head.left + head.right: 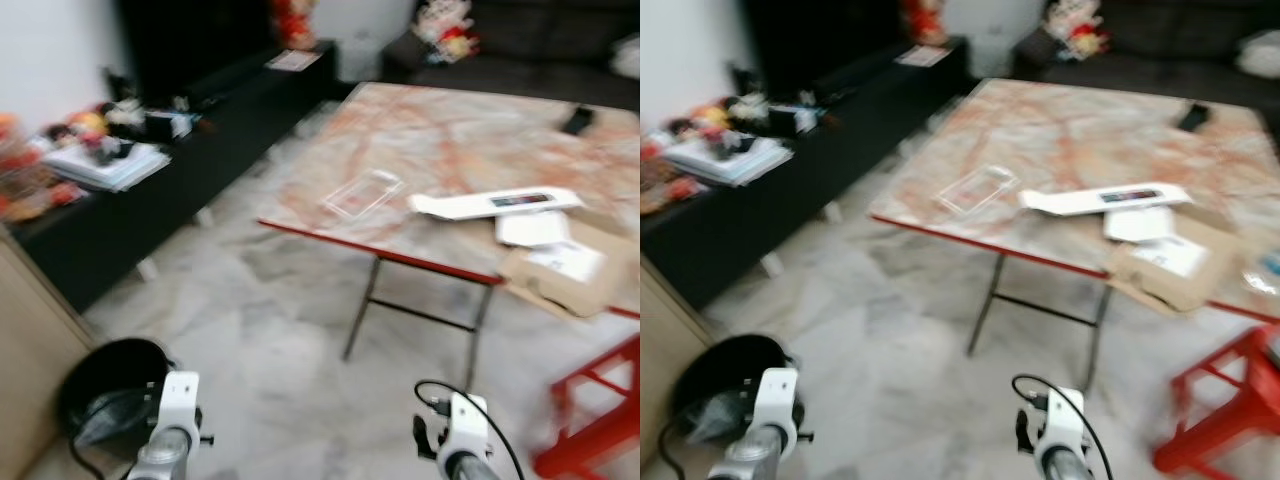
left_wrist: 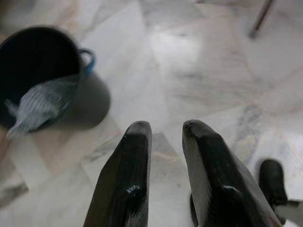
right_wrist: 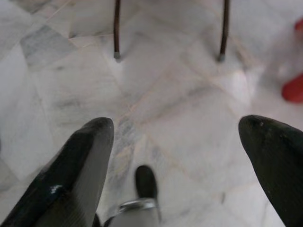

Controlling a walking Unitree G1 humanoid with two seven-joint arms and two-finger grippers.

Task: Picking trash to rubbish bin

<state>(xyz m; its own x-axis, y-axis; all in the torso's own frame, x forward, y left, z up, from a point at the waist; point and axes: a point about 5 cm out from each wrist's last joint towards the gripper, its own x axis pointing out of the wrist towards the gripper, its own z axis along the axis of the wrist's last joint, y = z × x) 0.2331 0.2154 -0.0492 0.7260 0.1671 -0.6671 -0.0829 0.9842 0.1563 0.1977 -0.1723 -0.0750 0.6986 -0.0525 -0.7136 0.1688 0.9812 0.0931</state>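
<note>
- Floor (image 1: 270, 330): pale marble tiling across the centre of the head views; the views are blurred, so fine detail is unreliable.
- Table (image 1: 450, 130): marbled top with red edge, from 12 to 3 o'clock. It carries the likely trash, all near the front edge.
- Black bench (image 1: 150, 180): runs along 9 to 11 o'clock, loaded with books and toys; not part of the job.
- Cardboard box (image 1: 565, 270): flattened, at 3 o'clock, overhanging the table edge.
- White strip (image 1: 495, 203): long, lying just beyond the box.
- Clear plastic wrapper (image 1: 362, 192): flat, at 1 o'clock, apart from the rest.
- Rubbish bin (image 1: 115, 395): black, lined, on the floor at 7 o'clock beside the left arm.
- Left hand (image 2: 165, 151): low, empty, fingers partly closed, aimed at floor beside the bin.
- Right hand (image 3: 175, 156): low, empty, fingers spread wide over bare floor.
- Judgement: approach step. Advise closing squarely on the table front before reaching; the wrapper looks thin and would likely need an edge pinch.
</note>
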